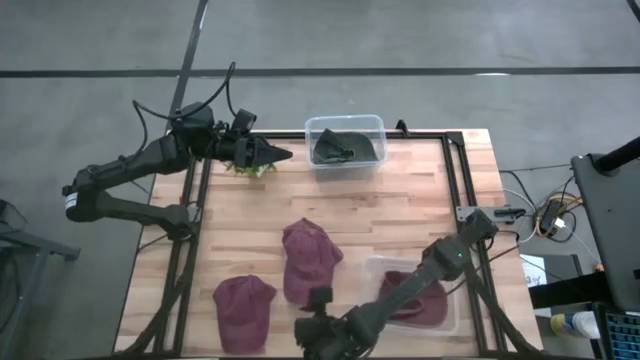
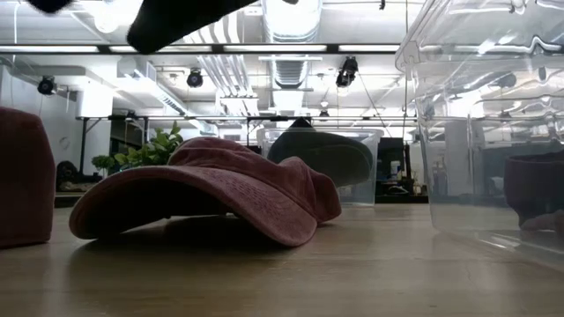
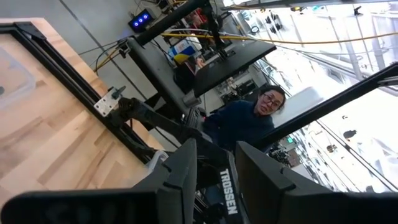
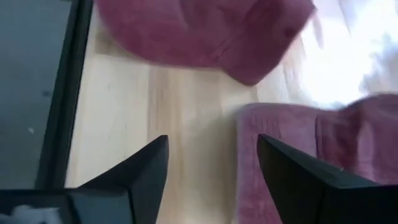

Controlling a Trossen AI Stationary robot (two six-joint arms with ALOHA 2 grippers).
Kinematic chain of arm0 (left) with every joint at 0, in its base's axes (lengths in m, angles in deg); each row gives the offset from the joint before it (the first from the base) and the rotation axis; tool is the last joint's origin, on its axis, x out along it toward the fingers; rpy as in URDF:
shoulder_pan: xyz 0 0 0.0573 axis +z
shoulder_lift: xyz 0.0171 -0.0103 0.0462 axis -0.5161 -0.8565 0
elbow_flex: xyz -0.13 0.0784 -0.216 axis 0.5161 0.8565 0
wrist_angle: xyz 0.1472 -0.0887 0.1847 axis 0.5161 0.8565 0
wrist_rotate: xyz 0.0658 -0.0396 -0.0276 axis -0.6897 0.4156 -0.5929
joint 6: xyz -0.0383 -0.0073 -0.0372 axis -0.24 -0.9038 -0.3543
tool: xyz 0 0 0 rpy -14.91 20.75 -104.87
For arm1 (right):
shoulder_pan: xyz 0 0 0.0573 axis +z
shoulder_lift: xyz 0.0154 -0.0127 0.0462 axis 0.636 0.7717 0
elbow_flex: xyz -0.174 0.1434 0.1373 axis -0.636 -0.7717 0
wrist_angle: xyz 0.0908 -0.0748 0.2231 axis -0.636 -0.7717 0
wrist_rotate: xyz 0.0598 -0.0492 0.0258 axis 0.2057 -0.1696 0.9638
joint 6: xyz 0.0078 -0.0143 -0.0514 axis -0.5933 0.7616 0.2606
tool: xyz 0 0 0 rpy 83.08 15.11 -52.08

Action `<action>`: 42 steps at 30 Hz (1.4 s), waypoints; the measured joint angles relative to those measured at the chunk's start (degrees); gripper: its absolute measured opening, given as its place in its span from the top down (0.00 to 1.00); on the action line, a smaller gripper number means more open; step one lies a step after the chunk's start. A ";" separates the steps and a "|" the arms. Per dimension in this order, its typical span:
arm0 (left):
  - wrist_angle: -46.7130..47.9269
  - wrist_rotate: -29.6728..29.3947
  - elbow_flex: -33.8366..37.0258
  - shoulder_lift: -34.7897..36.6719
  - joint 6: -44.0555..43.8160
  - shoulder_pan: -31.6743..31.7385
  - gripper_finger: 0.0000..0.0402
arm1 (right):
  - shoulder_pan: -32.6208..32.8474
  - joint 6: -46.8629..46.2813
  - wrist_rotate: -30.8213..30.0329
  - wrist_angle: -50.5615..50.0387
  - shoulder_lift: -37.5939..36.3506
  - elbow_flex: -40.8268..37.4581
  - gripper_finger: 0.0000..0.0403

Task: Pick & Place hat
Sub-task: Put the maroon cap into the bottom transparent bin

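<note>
Two maroon hats lie brim-down on the wooden table: one near the middle (image 1: 310,260) (image 2: 203,189), one near the front left (image 1: 243,308) (image 4: 205,31). A third maroon hat (image 1: 425,303) lies in a clear tub. A dark green hat (image 1: 345,146) lies in a clear bin at the far edge. My right gripper (image 1: 312,328) (image 4: 211,165) is open and empty, low over the table's near edge between the two loose hats. My left gripper (image 1: 272,155) (image 3: 216,174) hangs at the far left, fingers a little apart, holding nothing.
The clear tub (image 1: 455,270) stands at the near right under my right arm; it also shows in the low view (image 2: 493,132). The clear bin (image 1: 345,122) stands at the far middle. A black frame (image 1: 455,180) runs along the table's edges. A person (image 3: 249,115) is beyond the table.
</note>
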 joint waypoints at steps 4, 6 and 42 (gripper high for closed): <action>-0.01 1.55 0.00 0.05 0.32 0.03 0.74 | -0.86 -0.08 -0.18 -0.26 -0.19 -0.09 0.35; 0.02 2.13 0.00 0.03 0.67 0.04 0.74 | -1.31 1.56 -0.20 -0.20 -0.05 -0.69 0.34; -0.02 2.35 0.02 0.01 1.80 2.00 0.74 | -4.37 14.20 -5.17 10.38 0.02 -14.52 0.43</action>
